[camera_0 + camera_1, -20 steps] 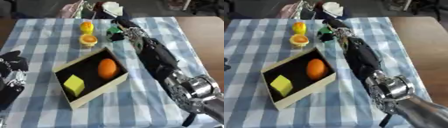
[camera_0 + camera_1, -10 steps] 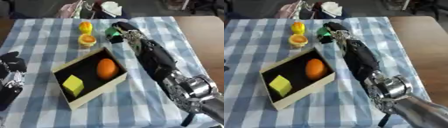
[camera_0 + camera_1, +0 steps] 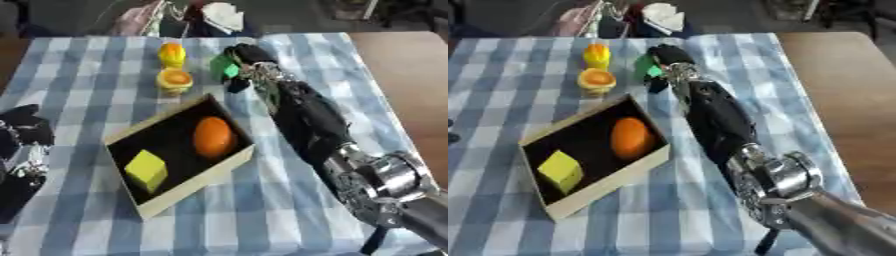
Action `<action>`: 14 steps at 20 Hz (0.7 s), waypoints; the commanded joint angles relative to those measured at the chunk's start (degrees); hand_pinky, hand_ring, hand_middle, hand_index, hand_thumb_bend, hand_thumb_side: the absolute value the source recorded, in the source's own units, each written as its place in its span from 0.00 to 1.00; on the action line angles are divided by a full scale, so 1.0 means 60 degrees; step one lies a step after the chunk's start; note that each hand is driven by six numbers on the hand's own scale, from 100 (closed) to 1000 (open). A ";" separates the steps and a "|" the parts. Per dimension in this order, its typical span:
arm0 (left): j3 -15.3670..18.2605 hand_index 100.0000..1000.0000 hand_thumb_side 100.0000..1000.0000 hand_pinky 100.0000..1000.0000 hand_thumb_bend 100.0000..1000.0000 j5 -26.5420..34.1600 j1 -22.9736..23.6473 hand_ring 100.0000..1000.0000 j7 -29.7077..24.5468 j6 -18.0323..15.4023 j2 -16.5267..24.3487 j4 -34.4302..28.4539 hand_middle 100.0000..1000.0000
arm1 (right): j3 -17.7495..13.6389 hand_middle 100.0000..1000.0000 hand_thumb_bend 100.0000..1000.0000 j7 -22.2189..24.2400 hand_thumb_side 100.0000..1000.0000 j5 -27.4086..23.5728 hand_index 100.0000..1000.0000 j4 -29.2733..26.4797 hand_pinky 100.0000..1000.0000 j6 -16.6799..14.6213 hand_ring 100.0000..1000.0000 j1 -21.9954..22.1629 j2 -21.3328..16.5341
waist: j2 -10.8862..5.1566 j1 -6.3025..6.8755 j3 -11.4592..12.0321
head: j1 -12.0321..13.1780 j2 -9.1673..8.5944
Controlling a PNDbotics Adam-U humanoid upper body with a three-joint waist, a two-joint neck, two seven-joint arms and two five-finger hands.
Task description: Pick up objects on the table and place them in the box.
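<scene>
Right hand (image 3: 249,62) around green block (image 3: 222,66)

Blue-and-white checked tablecloth (image 3: 105,65) over a brown wooden table (image 3: 842,90), dark clutter behind.

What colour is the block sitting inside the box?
Yellow. The block lies in the box beside an orange ball; the left eye view shows it best.

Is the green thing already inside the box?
No, the green object is outside the box, at the right hand near the table's far edge; the box holds an orange ball and yellow cube.
</scene>
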 commanded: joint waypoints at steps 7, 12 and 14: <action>0.0087 0.78 0.52 0.64 0.11 -0.0054 -0.0100 0.53 0.0015 0.0023 0.0004 -0.0035 0.56 | 0.0193 0.51 0.00 -0.1143 0.00 -0.0532 0.70 -0.0750 0.79 -0.0721 0.70 -0.0282 -0.0250 | -0.0018 -0.0028 -0.0094 | 0.0024 0.0042; 0.0177 0.78 0.53 0.64 0.11 -0.0098 -0.0041 0.53 0.0051 0.0031 -0.0003 0.0036 0.56 | 0.0705 0.53 0.00 -0.0432 0.00 -0.1652 0.72 -0.1590 0.81 -0.2002 0.71 -0.0381 -0.0691 | -0.0028 -0.0070 -0.0313 | 0.0135 0.0042; 0.0216 0.78 0.53 0.64 0.11 -0.0135 -0.0005 0.53 0.0046 0.0048 0.0010 0.0066 0.56 | 0.1041 0.54 0.00 0.0000 0.01 -0.2408 0.73 -0.2041 0.81 -0.2645 0.71 -0.0319 -0.0929 | -0.0033 -0.0089 -0.0442 | 0.0223 0.0042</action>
